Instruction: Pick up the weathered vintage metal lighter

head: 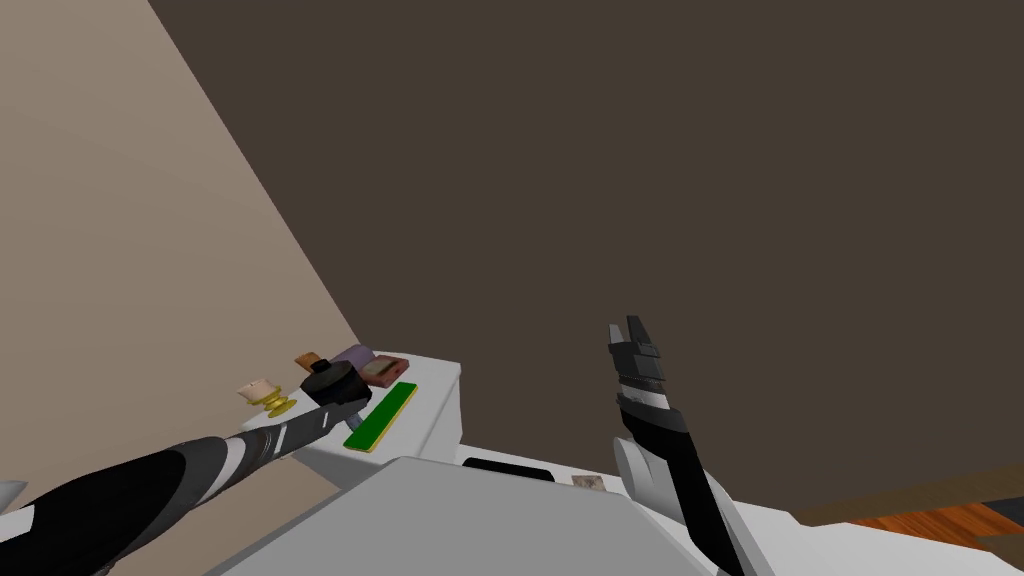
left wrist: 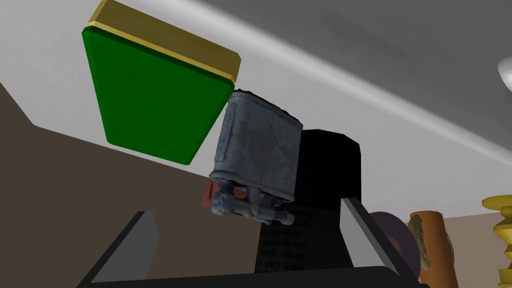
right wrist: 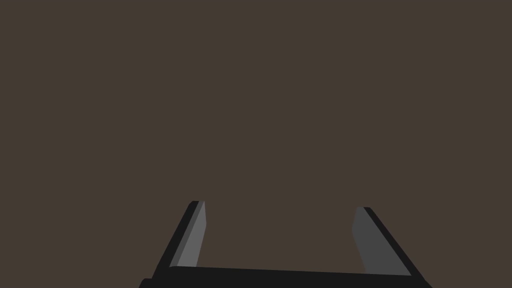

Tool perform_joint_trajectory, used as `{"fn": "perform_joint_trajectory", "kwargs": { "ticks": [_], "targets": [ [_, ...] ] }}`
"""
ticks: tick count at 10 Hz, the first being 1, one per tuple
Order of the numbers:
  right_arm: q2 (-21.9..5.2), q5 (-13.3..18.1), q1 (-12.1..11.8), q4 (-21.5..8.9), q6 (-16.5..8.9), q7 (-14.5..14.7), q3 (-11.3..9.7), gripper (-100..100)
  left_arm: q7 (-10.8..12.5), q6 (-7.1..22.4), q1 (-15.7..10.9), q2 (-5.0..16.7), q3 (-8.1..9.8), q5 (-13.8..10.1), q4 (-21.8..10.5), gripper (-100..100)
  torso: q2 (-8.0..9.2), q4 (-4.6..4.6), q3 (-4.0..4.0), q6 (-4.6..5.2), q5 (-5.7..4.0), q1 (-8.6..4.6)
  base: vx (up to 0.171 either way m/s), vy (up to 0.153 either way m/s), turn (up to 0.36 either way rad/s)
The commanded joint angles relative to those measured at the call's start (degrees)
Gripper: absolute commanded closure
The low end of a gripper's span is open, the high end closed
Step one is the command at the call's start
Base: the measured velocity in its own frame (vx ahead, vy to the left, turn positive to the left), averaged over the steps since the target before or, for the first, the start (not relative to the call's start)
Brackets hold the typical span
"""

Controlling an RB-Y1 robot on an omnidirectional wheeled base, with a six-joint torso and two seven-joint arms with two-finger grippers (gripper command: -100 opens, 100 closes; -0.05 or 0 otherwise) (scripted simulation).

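The lighter (left wrist: 257,150) is a dented grey metal case with a small spout mechanism at one end. It lies on a white tabletop (left wrist: 40,75), right beside a green book (left wrist: 155,105) with a gold edge and against a black box (left wrist: 325,200). My left gripper (left wrist: 247,210) is open, its fingers (left wrist: 135,240) standing wide to either side just short of the lighter and not touching it. In the head view the left gripper (head: 350,405) hovers over the white table (head: 430,400) by the green book (head: 382,415). My right gripper (head: 630,335) is raised and open (right wrist: 280,207).
A purple ring (left wrist: 390,240), an orange cylinder (left wrist: 432,250) and a yellow candlestick (left wrist: 500,225) stand past the black box. The head view shows a brown and pink item (head: 380,370) and the candlestick (head: 275,402) on the table, close to a beige wall.
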State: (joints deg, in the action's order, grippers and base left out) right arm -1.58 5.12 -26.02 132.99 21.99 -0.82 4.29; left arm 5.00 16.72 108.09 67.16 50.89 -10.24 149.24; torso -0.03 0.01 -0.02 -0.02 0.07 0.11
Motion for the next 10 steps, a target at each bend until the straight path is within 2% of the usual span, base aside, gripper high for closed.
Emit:
{"fn": "perform_joint_trajectory", "kwargs": {
  "ticks": [1, 2, 4, 6, 7, 8, 9, 10],
  "targets": [
    [0.0, 0.0, 0.0, 0.0, 0.0, 0.0, 0.0, 0, 0.0, 0.0, 0.0, 0.0, 0.0, 0.0, 0.0, 0, 0.0, 0.0, 0.0, 0.0, 0.0, 0.0, 0.0, 0.0, 0.0],
    [0.0, 0.0, 0.0, 0.0, 0.0, 0.0, 0.0, 0, 1.8, -2.9, -2.3, 0.8, -2.87, 0.1, -2.9, -100, 0.03, 0.01, 0.02, 0.0, -0.04, -0.11, -0.062, -0.086, -0.352],
    [0.0, 0.0, 0.0, 0.0, 0.0, 0.0, 0.0, 0, 1.8, -5.2, -2.3, 0.8, -2.94, 0.1, -5.9, -100, 0.26, 0.06, 0.16, 0.0, -0.14, -0.52, -0.053, -0.089, -0.087],
    [0.0, 0.0, 0.0, 0.0, 0.0, 0.0, 0.0, 0, 1.8, -5.2, -2.3, 0.8, -2.94, 0.1, -8.7, -100, 0.13, 0.04, 0.08, -0.02, -0.09, -0.25, 0.0, -0.006, 0.01],
    [0.0, 0.0, 0.0, 0.0, 0.0, 0.0, 0.0, 0, 3.6, -7.9, -4.6, 1.6, -5.05, 0.2, -10.5, -100, 0.07, 0.02, 0.05, -0.02, -0.06, -0.14, -0.036, -0.071, -0.37],
    [0.0, 0.0, 0.0, 0.0, 0.0, 0.0, 0.0, 0, 3.6, -9.2, -4.6, 1.6, -5.88, 0.2, -12.2, -100, 0.13, 0.02, 0.07, 0.08, -0.08, -0.34, -0.066, -0.097, -0.185],
    [0.0, 0.0, 0.0, 0.0, 0.0, 0.0, 0.0, 0, 3.6, -10.4, -4.6, 1.6, -5.88, 0.2, -13.8, -100, 0.24, 0.05, 0.14, 0.0, -0.11, -0.47, -0.038, -0.059, 0.021],
    [0.0, 0.0, 0.0, 0.0, 0.0, 0.0, 0.0, 0, 3.6, -10.4, -4.6, 1.6, -5.88, 0.2, -15.5, -100, 0.21, 0.06, 0.13, -0.01, -0.09, -0.41, -0.007, -0.026, 0.019]
  ]
}}
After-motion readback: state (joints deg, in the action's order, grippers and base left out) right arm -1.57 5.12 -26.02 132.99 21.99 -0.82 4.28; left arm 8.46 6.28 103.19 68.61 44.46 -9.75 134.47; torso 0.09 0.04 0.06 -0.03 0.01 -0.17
